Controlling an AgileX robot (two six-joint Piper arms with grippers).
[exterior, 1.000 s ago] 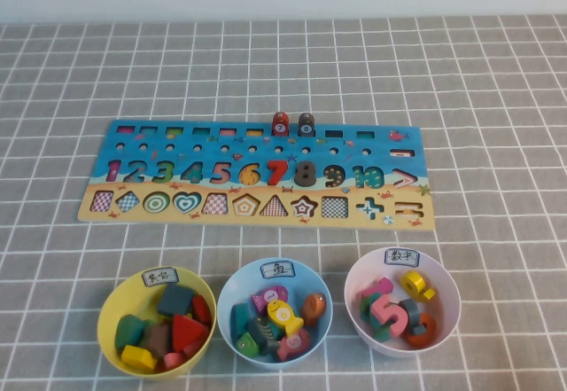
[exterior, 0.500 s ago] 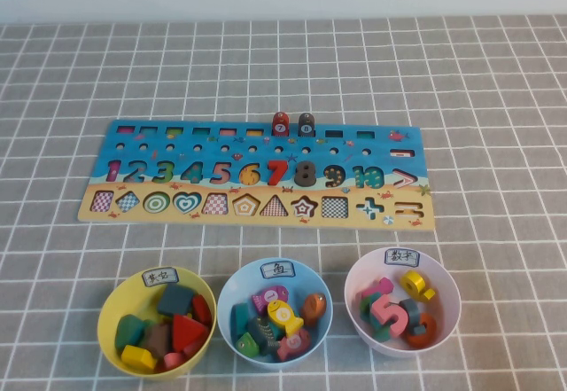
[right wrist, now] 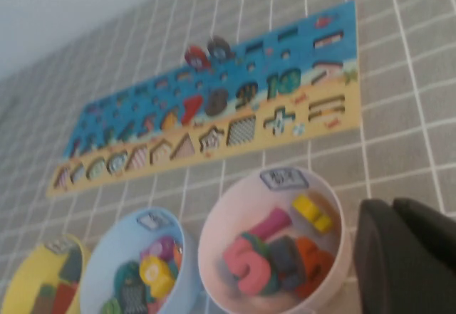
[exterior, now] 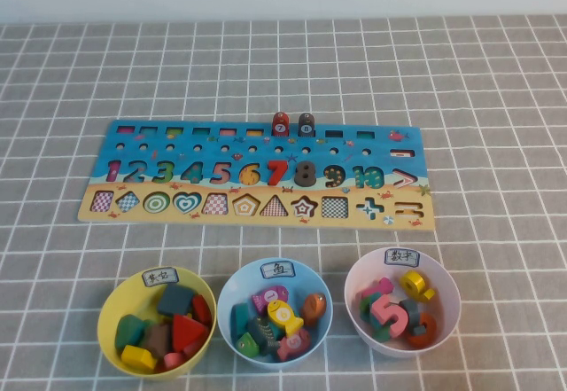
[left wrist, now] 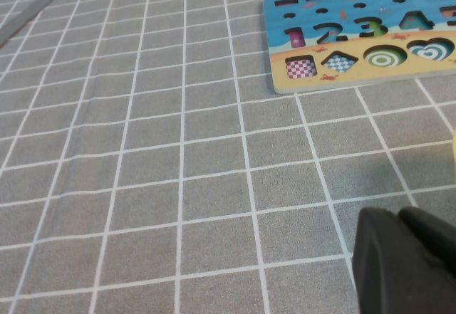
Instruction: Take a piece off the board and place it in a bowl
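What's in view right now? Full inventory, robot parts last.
board: 1, blue with a sandy near strip, middle of the table
piece: 1, dark grey-brown, marked 8, standing at the board's far edge
red piece: 1, marked 7, just left of the dark one
bowl: 1, light blue, white label, near side, centre, holding fish pieces
yellow bowl: 1, near left, holding shape blocks
pink-white bowl: 1, near right, holding numerals
tablecloth: 1, grey with a white grid, under everything
left gripper: 1, black, near side, short of the yellow bowl
right gripper: 1, black, shut, empty, beside the pink-white bowl
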